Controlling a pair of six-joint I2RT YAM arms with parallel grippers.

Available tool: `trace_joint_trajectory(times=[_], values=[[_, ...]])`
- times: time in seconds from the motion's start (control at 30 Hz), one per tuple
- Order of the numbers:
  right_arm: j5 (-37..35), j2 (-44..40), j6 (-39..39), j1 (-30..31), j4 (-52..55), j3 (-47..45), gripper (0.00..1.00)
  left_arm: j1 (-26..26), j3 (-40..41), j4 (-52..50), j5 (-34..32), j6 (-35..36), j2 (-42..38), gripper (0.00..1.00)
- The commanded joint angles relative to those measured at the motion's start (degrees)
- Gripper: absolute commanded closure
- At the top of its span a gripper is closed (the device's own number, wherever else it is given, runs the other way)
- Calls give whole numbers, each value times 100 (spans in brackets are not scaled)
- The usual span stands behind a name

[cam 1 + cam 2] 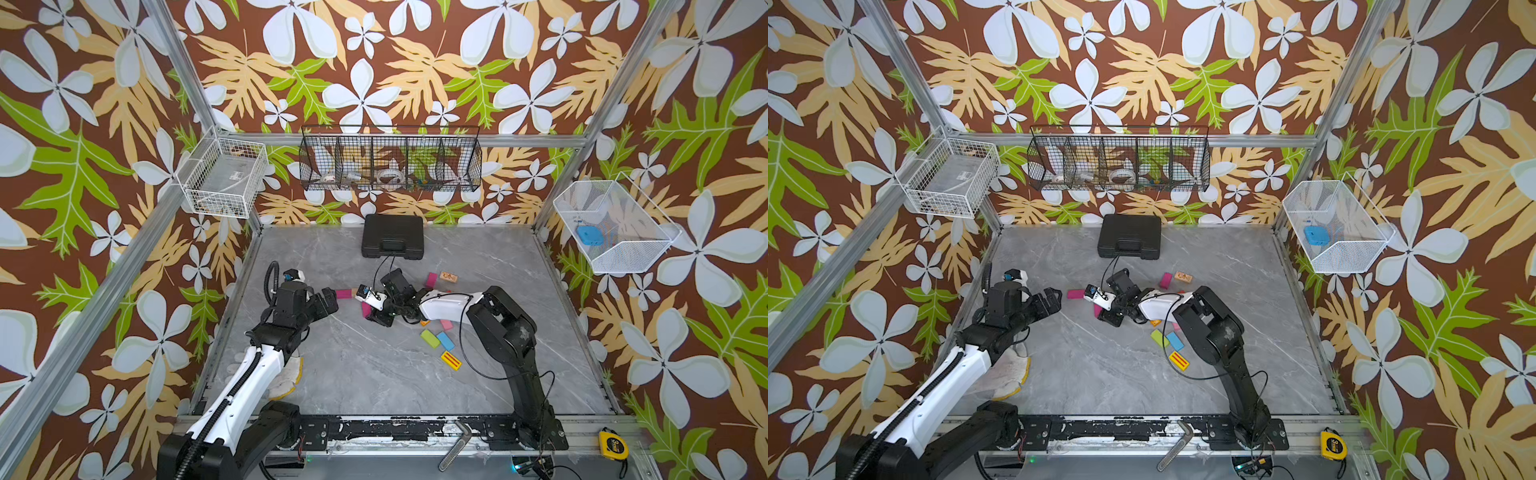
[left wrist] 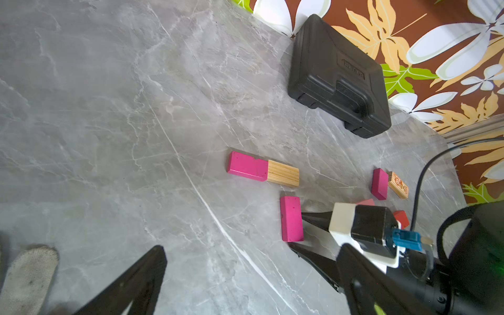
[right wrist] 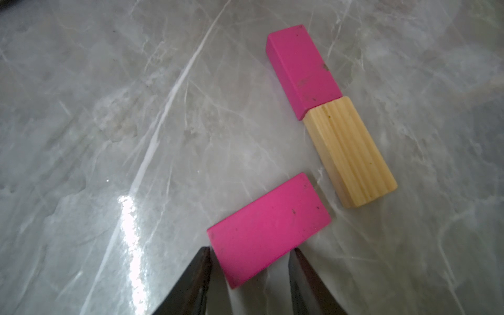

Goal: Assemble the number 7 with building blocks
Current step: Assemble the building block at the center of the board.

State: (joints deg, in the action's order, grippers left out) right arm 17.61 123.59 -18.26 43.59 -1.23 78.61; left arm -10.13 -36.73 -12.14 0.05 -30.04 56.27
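Observation:
Two building blocks, one magenta (image 3: 302, 68) and one plain wood (image 3: 349, 150), lie end to end in a row on the grey table. A second magenta block (image 3: 268, 229) lies flat just off the wood block's end, at an angle to the row. My right gripper (image 3: 251, 252) straddles its near corner, jaws apart, fingertips (image 3: 206, 255) right at its edges. In both top views this block (image 1: 366, 309) peeks out beside that gripper (image 1: 369, 317). My left gripper (image 1: 330, 303) hovers wide open and empty, left of the row (image 2: 247, 169).
Loose blocks lie to the right: magenta (image 1: 431, 279), printed wood (image 1: 449, 277), green (image 1: 430, 338), blue (image 1: 445, 340), yellow red-striped (image 1: 451, 360), pink (image 1: 446, 325). A black case (image 1: 392, 241) sits at the back wall. A white glove (image 1: 286, 378) lies under the left arm.

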Motion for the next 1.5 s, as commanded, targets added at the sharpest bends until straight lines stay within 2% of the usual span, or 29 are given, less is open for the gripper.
trace_joint_trajectory(times=[0.0,0.4,0.57,1.0,1.03,1.17,1.2,1.23,1.27,1.47], values=[[-196,82,-60,4,271,55,54,-6,-5,98,-5,7,-2,0],[-291,170,176,9,319,178,54,-5,-23,106,-14,23,-5,0],[-214,-83,543,5,11,-221,53,-5,-24,128,2,19,20,0],[-24,-503,605,-8,-215,-988,56,-6,20,145,33,-8,-2,2],[-15,-533,604,-22,-219,-1022,57,-6,33,159,76,-2,18,4],[100,-657,685,-116,-287,-1179,60,-6,76,251,320,-3,130,27],[154,-684,748,-155,-305,-1194,61,-6,86,296,409,-10,208,35],[258,-759,938,-249,-439,-1268,62,-14,139,406,573,-45,422,55],[685,-950,1253,-404,-909,-1486,65,-117,108,581,870,-25,984,79],[731,-1063,1234,-478,-890,-1524,65,-215,166,884,996,-81,1422,78]])
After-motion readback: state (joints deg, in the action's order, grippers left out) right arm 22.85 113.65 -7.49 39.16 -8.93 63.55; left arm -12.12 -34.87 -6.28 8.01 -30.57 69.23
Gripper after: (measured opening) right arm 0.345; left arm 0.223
